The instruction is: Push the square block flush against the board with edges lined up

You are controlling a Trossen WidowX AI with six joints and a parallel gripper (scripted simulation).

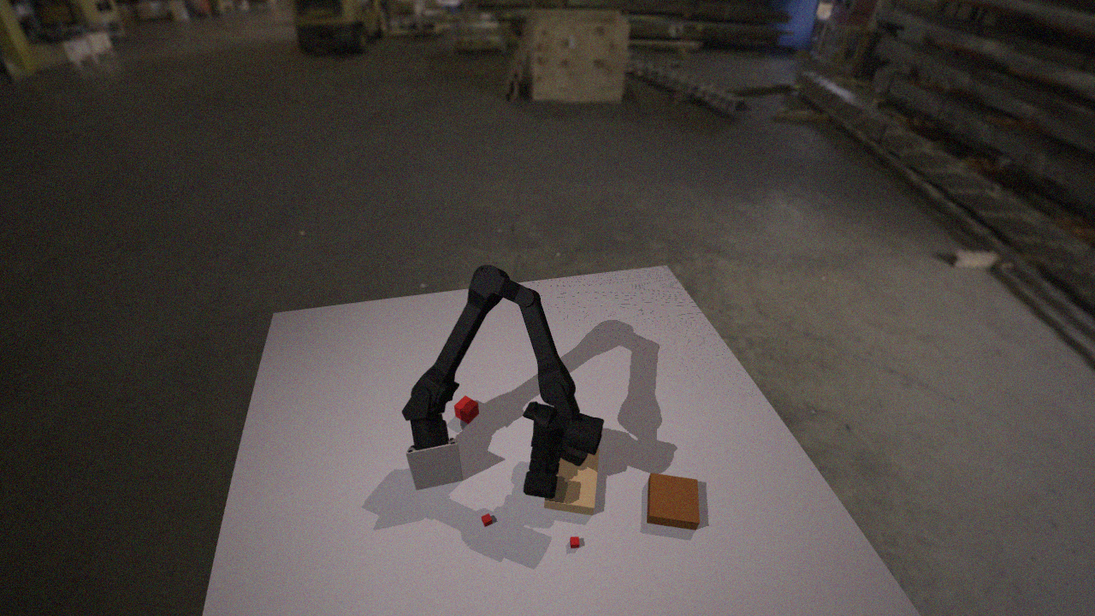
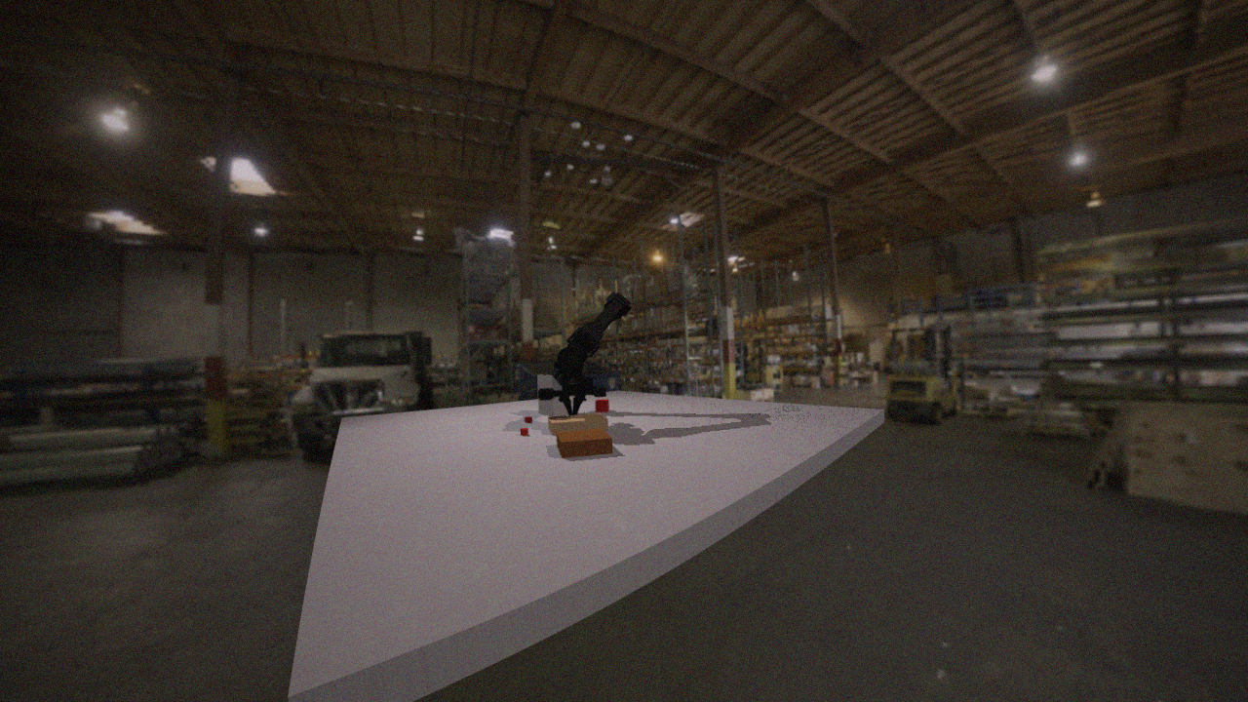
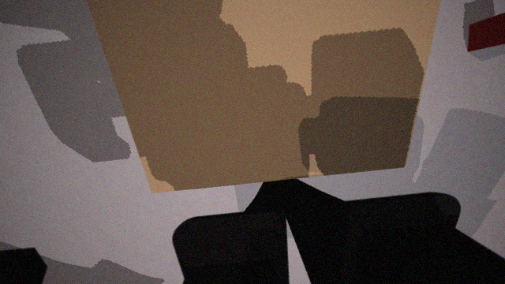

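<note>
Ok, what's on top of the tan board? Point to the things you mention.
Shadows fall across the tan board [image 1: 579,490] [image 2: 589,425] [image 3: 276,39]; no object shows resting there. From above, the arm [image 1: 541,337] [image 2: 586,340] hides part of it.

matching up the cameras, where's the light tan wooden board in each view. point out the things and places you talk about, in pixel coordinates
top: light tan wooden board [image 1: 579,490] [image 2: 582,425] [image 3: 276,51], lower middle, partly under the arm
exterior: just below centre, behind the orange-brown square block [image 1: 672,501] [image 2: 584,445]
wrist: upper middle, running off the top edge
shared landmark: black fingers beside the board
</note>
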